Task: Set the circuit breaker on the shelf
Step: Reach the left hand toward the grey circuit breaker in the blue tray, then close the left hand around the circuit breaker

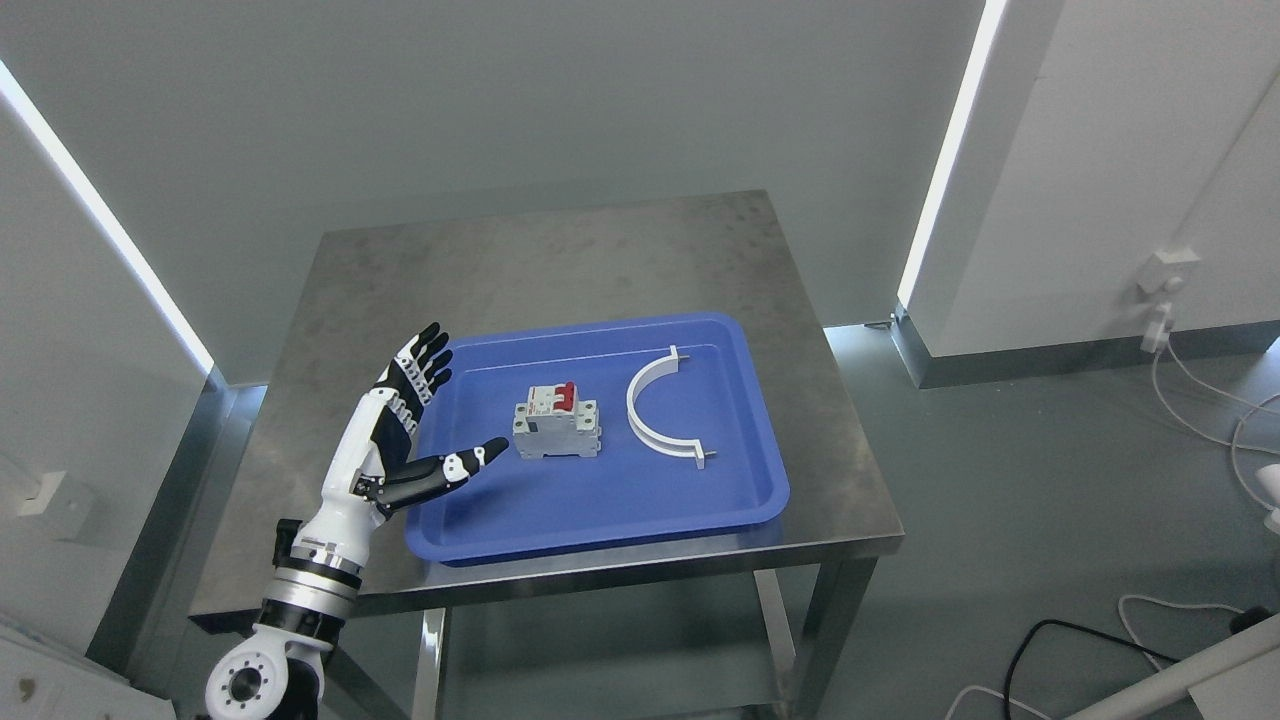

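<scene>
The left hand [400, 430] hovers with fingers [425, 360] spread wide, empty, just left of the circuit breaker [557, 422] in the blue tray [600, 500].

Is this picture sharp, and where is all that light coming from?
Head view: sharp throughout; bright strip lights run along the wall edges; the steel table shows dull mottled reflections; the grey circuit breaker with red switches casts almost no shadow in the blue plastic tray.

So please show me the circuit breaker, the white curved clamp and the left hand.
circuit breaker [557, 424]: head view, grey front face.
white curved clamp [640, 412]: head view, middle of arc.
left hand [405, 430]: head view, palm.
</scene>
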Robot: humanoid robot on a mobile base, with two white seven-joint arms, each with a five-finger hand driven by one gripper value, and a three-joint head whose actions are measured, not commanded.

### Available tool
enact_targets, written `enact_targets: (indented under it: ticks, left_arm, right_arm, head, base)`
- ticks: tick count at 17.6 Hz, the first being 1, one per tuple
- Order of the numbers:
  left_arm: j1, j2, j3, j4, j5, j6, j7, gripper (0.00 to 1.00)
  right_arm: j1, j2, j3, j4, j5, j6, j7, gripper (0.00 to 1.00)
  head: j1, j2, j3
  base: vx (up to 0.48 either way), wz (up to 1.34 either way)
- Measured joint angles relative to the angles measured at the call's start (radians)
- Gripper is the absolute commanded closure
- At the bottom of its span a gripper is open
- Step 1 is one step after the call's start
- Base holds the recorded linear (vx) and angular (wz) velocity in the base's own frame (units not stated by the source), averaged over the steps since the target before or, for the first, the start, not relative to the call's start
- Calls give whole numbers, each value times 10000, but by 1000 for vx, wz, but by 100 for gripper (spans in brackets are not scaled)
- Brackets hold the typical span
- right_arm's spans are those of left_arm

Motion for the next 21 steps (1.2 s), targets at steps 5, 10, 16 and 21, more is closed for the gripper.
enact_targets:
  ticks: [5, 10, 16, 21]
  left_arm:
    - [-664, 399, -17, 304, -1218, 529, -579, 2]
    - [-922, 700, -198, 504, -1822, 947, -1481, 6]
    - [-1527, 879, -642, 816, -2613, 1923, -1933, 16]
    - [-1804, 825, -877, 1065, -3058, 2041, -2087, 32]
  right_arm:
    - [3, 0, 0, 0, 0, 0, 0, 0]
    - [2, 0, 0, 0, 0, 0, 0, 0]
    - [2, 0, 0, 0, 0, 0, 0, 0]
    - [2, 0, 0, 0, 0, 0, 0, 0]
  head:
    - [0, 0, 0]
    - [0, 0, 0]
    - [0, 0, 0]
    - [0, 0, 0]
  base:
    - [0, 0]
    - [0, 0]
    - [0, 0]
    - [0, 0]
